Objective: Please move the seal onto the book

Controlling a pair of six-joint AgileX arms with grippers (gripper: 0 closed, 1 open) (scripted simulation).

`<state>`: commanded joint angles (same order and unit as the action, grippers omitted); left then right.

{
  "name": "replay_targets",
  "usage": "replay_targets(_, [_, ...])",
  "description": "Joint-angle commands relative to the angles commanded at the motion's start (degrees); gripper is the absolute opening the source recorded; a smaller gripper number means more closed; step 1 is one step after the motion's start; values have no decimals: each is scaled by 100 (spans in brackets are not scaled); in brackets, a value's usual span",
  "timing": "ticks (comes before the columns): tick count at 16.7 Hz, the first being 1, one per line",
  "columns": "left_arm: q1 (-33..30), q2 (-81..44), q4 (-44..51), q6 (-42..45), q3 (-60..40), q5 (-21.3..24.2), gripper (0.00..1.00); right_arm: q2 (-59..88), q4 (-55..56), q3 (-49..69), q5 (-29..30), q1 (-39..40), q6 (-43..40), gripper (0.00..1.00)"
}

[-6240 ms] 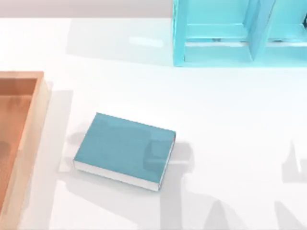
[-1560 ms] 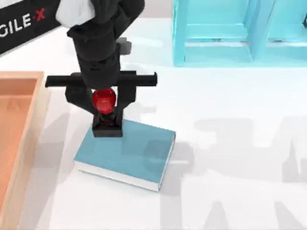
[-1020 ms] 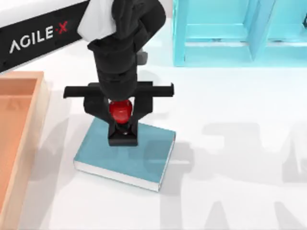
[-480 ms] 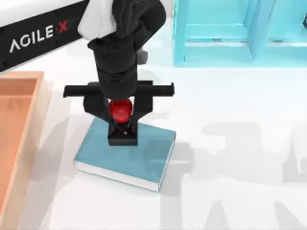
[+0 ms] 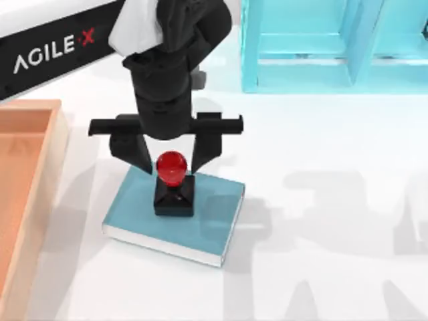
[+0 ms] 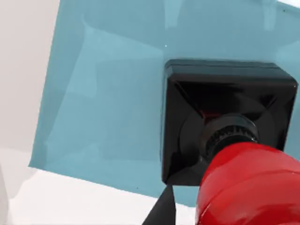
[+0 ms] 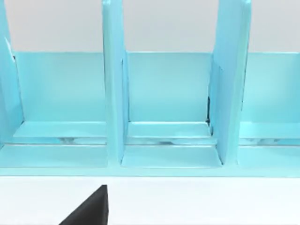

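Left arm comes in from the upper left of the top view; white lettering "AGILE·X" on its black casing, the dot and X partly red. No other writing readable anywhere.

Left gripper [image 5: 171, 150] hangs just above the far edge of the book [image 5: 137, 204], left of centre frame. Fingers [image 5: 204, 148] spread wide, released, one on each side of the red knob and not touching it.

Seal [image 5: 173, 186] stands upright on the book cover, near its far edge, black base flat on the teal.

Book lies on the white bench [image 5: 321, 221], slightly skewed, white page edges facing the lower frame.

Orange tray [image 5: 39, 194] along the left edge of the frame. Light-blue shelf [image 5: 314, 47] at upper right.

Left wrist view: close look down on the seal [image 6: 220, 131], showing the ribbed black neck between knob and base, and the base sitting fully inside the cover [image 6: 103, 93], with bench beyond the book's edge.

Right wrist view: faces the shelf [image 7: 164, 98] head-on, upright dividers, white bench in front; a black wedge in the lower left corner. Cannot tell how the right gripper's fingers stand.
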<state>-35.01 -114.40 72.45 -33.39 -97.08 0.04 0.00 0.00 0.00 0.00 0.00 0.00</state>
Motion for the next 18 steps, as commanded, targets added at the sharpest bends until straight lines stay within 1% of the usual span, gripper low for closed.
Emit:
replay_targets(2, [0,0,0,0,0,0,98,0,0,0,0,0,0,100])
replay_targets(3, [0,0,0,0,0,0,100,0,0,0,0,0,0,100])
replay_targets(12, [4,-1,21,3,-21,-2,100,0,0,0,0,0,0,100])
replay_targets(18, [1,2,668,-5,-665,0,100,0,0,0,0,0,0,100])
